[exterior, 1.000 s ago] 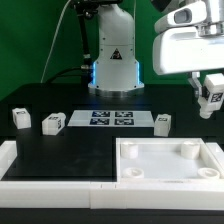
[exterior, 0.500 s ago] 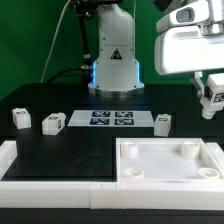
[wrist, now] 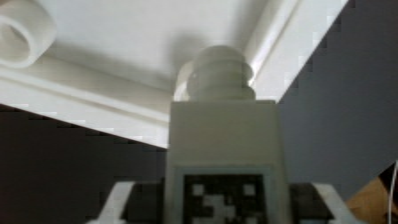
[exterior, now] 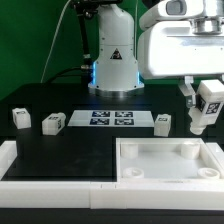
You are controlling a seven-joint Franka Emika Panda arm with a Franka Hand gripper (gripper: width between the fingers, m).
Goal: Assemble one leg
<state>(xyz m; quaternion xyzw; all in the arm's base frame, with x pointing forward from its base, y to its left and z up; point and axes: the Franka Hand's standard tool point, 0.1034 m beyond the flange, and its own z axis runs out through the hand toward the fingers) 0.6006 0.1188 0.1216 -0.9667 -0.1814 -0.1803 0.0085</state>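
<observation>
Leg (exterior: 203, 110): smooth white plastic block, rounded peg end, tagged; fingers (wrist: 125, 205) pinched it; white socketed tray (exterior: 170, 182) lay below.

Your exterior camera sits in front of the table (exterior: 70, 150), raised slightly, facing the robot base (exterior: 112, 65) at 12 o'clock from mid-range. Your wrist camera looks very closely down along the leg (wrist: 222, 130) onto the tray (wrist: 160, 30). Both views share these two, at 3 and 5 o'clock in the exterior view.
</observation>
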